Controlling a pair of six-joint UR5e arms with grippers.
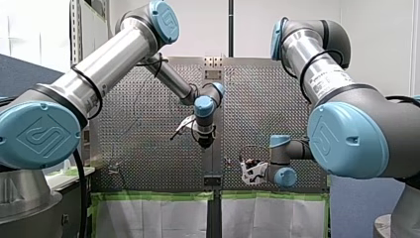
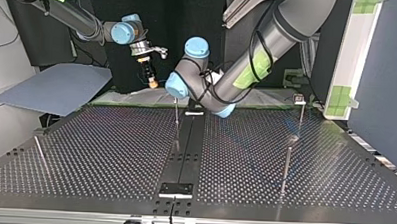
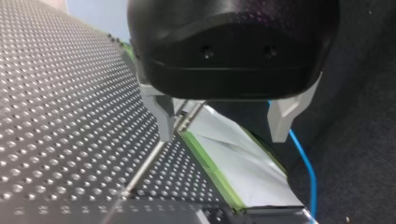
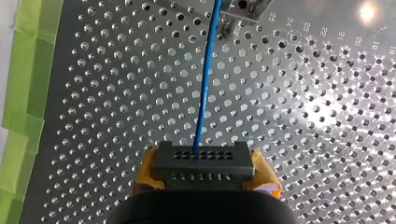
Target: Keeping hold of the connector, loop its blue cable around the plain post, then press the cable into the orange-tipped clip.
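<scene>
In the right wrist view my right gripper (image 4: 203, 175) is shut on a dark grey connector (image 4: 203, 161), its yellow pads (image 4: 264, 175) pressing both ends. The blue cable (image 4: 205, 79) runs straight ahead from the connector to a metal fixture (image 4: 240, 11) on the perforated plate. In the top view this gripper (image 2: 151, 83) hangs above the table's far edge. My left gripper (image 3: 224, 135) stands open with nothing between its pale grey fingers (image 3: 164, 116); a stretch of blue cable (image 3: 306, 168) passes beside it. In the front view the left gripper (image 1: 204, 143) hovers over the middle and the right gripper (image 1: 246, 169) is lower, to its right.
Thin metal posts stand on the perforated table (image 2: 110, 149): one near the middle (image 2: 177, 124), two at the top view's right (image 2: 286, 167) (image 2: 300, 115), one at its left (image 2: 41, 154). A black rail (image 2: 185, 151) runs down the middle. White sheets edged with green tape (image 3: 233, 158) border the table.
</scene>
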